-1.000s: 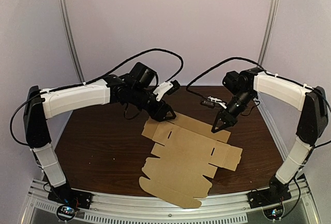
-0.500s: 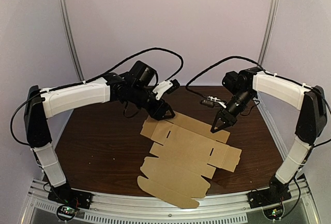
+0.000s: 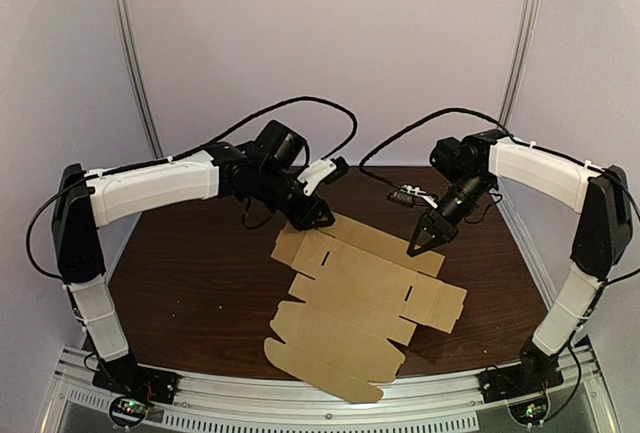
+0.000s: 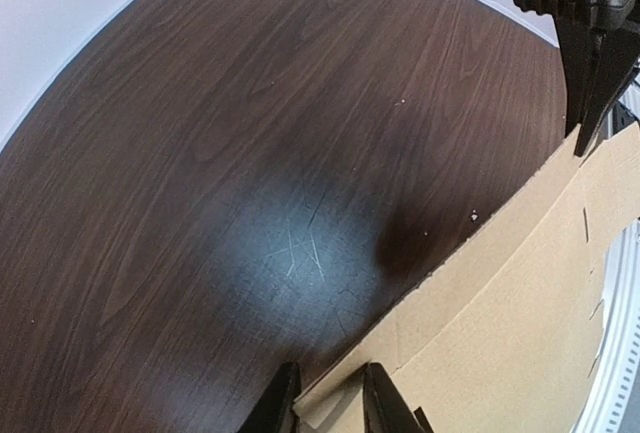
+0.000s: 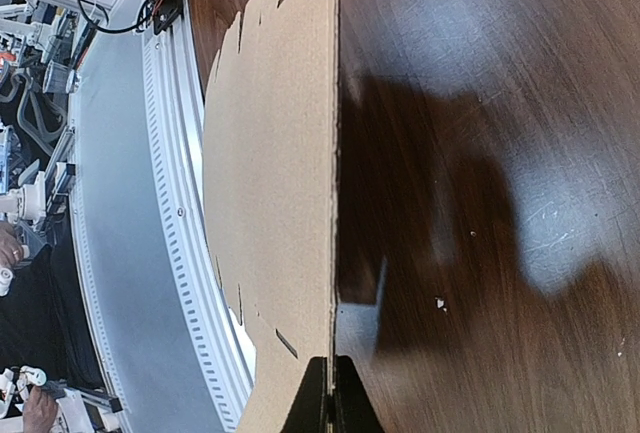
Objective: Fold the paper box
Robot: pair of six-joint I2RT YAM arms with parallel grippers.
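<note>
Top view, paper box: an unfolded brown cardboard blank with slots and flaps. It is raised along its far edge over the dark wooden table, from the middle down to the near edge.
Top view, left gripper: set at the far left corner of the blank, its arm reaching in from the left.
Top view, right gripper: pointed down at the far right end of the same far flap. The two grippers are well apart along that edge.
Left wrist view, paper box: fills the lower right. Its far edge runs up and to the right and casts a dark shadow on the table.
Left wrist view, left gripper: its two fingers stand a little apart with the cardboard edge between them. I cannot tell whether they press on it.
Left wrist view, right gripper: its tip meets the cardboard edge at the upper right.
Right wrist view, paper box: a long straight edge runs down the frame, beside bare table with shadow along it.
Right wrist view, right gripper: fingers drawn almost together, clenched on the cardboard edge that runs into the seam between them.
Right wrist view, rail: a pale perforated strip beyond the blank.
</note>
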